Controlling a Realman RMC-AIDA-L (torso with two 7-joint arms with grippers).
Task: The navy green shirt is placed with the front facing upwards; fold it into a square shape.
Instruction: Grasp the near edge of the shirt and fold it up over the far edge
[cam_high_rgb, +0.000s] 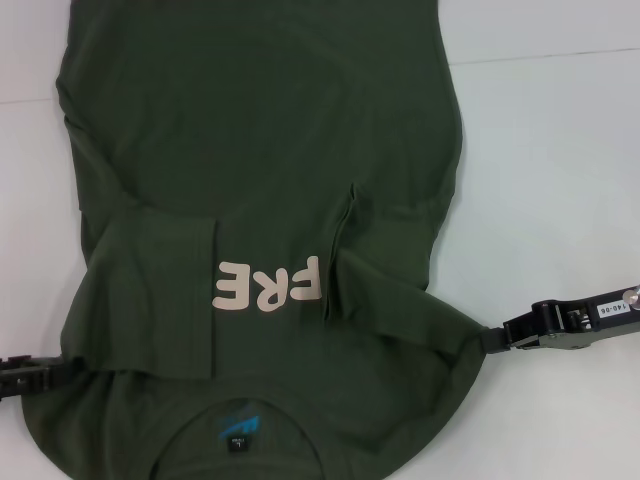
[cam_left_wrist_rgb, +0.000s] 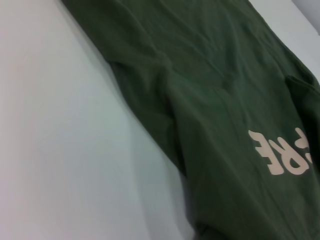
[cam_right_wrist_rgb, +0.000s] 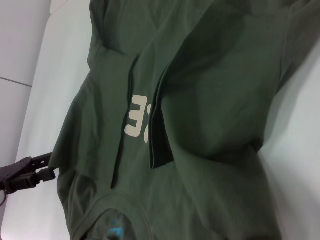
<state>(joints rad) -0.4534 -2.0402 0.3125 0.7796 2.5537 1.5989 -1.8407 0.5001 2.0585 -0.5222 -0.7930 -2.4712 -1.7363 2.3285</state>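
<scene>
Shirt partly folded — both grippers at its edges.
The navy green shirt (cam_high_rgb: 250, 150) lay on the white table (cam_high_rgb: 560, 150); left gripper (cam_high_rgb: 62, 372) and right gripper (cam_high_rgb: 492, 338) each pinched cloth at the shoulders.

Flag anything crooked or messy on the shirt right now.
The navy green shirt lies skewed on the table. Its right-side fold sits bunched and slanted, covering part of the lettering. The left gripper and right gripper sit at its edges.
</scene>
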